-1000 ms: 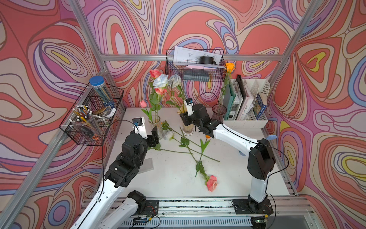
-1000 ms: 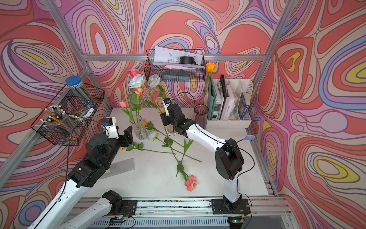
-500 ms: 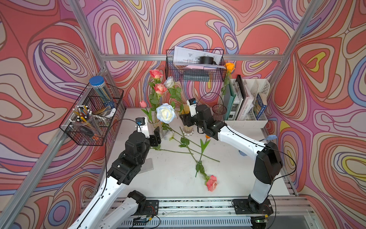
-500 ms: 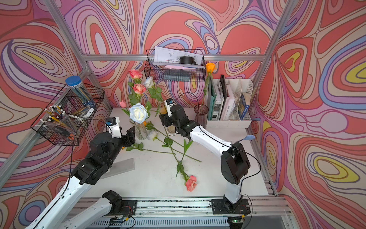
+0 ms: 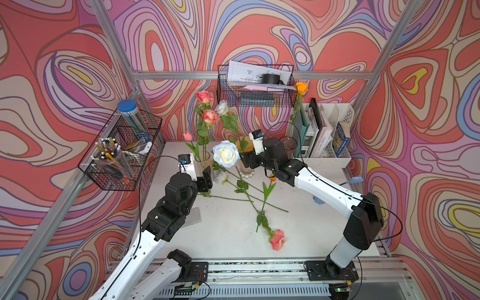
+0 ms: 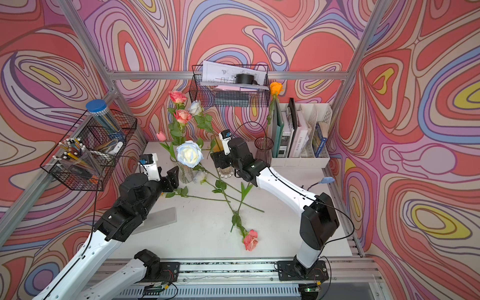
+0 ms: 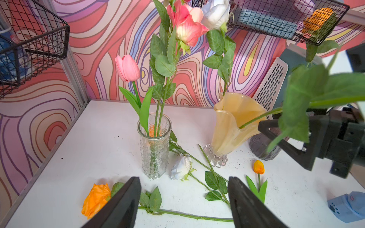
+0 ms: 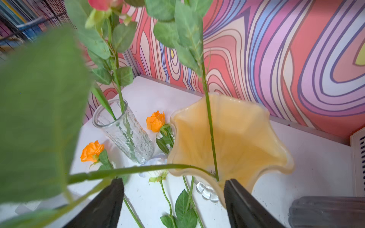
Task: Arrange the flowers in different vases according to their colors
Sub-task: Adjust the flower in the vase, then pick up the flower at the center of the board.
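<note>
Flower-sorting scene, shown in both top views and both wrist views. Yellow vase (image 7: 235, 126), footed and wavy-rimmed, stands upright on the table (image 5: 228, 233); every position below is given relative to it.

Two stems sit in the yellow vase. The small white rose (image 5: 222, 107) rises upright. The large white rose (image 5: 225, 155), blue at the petal edges, has a stem that bends out over the rim toward the left arm's side, so its bloom hangs clear of the vase.

Right end effector (image 8: 173, 180) hovers just in front of the yellow vase's rim. Its fingers are spread wide; the bent stem passes just beyond their tips, and nothing is clamped.

Clear vase (image 7: 154, 148) stands just beside the yellow vase on the left arm's side and holds the pink roses (image 5: 210, 116) and a pink tulip (image 7: 127, 68). Purple vase (image 6: 263, 150) stands just beside the yellow vase on the opposite side and holds the tall orange rose (image 5: 301, 87).

Left end effector (image 7: 182, 177) is well above the table in front of the two nearer vases, with fingers apart and empty.

Five flowers lie flat on the table:
- The lying white rose (image 7: 181, 167) and an orange tulip (image 7: 258, 166) are near the yellow vase's foot.
- One lying orange rose (image 7: 96, 199) is beyond the clear vase, another in front of it.
- The lying pink rose (image 5: 278, 239) is well apart, toward the robot.
</note>
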Action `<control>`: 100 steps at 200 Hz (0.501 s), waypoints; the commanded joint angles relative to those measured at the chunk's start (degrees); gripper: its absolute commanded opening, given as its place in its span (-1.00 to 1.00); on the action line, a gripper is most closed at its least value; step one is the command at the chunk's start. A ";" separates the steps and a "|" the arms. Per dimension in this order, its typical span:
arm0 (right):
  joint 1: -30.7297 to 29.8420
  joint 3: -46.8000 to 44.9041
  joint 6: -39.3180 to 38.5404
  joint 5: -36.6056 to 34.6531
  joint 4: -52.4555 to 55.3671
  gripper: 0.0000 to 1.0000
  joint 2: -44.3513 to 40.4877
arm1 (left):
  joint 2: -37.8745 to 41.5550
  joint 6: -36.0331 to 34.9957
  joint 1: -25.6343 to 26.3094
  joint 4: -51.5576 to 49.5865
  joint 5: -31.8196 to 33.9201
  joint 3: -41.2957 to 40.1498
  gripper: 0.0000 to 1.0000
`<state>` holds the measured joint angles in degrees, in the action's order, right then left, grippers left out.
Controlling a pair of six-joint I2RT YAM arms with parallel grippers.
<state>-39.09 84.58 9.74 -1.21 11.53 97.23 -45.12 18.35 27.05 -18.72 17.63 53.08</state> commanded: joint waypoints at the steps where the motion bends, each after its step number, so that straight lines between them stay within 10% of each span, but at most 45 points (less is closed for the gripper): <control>1: -0.20 -4.23 1.43 0.82 1.92 0.66 -3.51 | 0.71 3.79 0.29 -2.77 -2.93 -1.90 0.48; 100: -0.11 -21.13 3.62 -0.23 2.94 0.66 -17.74 | 4.27 9.64 14.67 -5.93 3.85 -12.33 0.43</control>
<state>-39.09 66.37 13.10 -1.91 12.71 82.87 -41.91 25.82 37.26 -23.27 18.09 43.42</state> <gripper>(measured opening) 0.832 0.715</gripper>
